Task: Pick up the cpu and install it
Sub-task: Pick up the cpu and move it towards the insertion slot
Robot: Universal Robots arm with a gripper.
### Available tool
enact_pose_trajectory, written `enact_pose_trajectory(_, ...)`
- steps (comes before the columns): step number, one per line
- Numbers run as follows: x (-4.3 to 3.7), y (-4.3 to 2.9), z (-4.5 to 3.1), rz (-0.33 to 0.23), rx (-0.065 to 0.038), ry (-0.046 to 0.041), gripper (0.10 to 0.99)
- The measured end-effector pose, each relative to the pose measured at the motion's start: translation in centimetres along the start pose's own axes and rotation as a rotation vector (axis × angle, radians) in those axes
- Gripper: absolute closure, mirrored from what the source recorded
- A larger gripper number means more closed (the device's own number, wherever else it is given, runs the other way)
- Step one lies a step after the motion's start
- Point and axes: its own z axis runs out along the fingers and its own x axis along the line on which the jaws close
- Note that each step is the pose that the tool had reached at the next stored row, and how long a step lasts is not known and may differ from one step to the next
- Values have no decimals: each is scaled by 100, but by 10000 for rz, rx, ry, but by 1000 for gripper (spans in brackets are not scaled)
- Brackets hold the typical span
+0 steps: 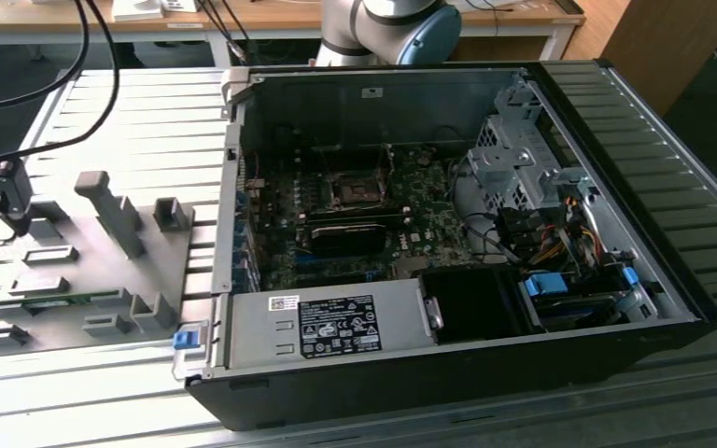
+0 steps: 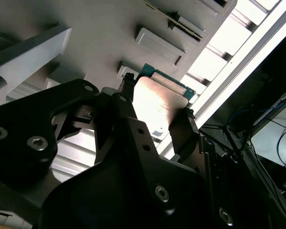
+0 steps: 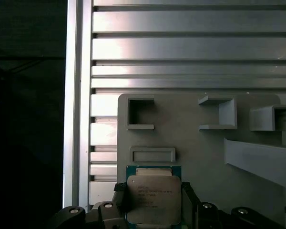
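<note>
The end effector (image 3: pixel 153 192) is clamped across two opposite edges of the cpu (image 3: pixel 154 197), in the air above the fixture plate (image 3: pixel 205 152) close to the counter (image 3: pixel 181 47) edge. Recommendation: lift straight and level, with the grip centred and no tilt.

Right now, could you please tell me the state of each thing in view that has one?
cpu: held in the gripper, metal top up, above the grey fixture.
gripper: shut on the cpu's two opposite edges.
computer case: lying flat, side panel off, inside open to view.
socket: dark centre, no silver chip seated.
</note>
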Motion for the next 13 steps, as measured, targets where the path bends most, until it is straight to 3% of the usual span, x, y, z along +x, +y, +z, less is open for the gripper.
enact_pose_trajectory(13, 5, 15, -224, 0, -1, -1, 541)
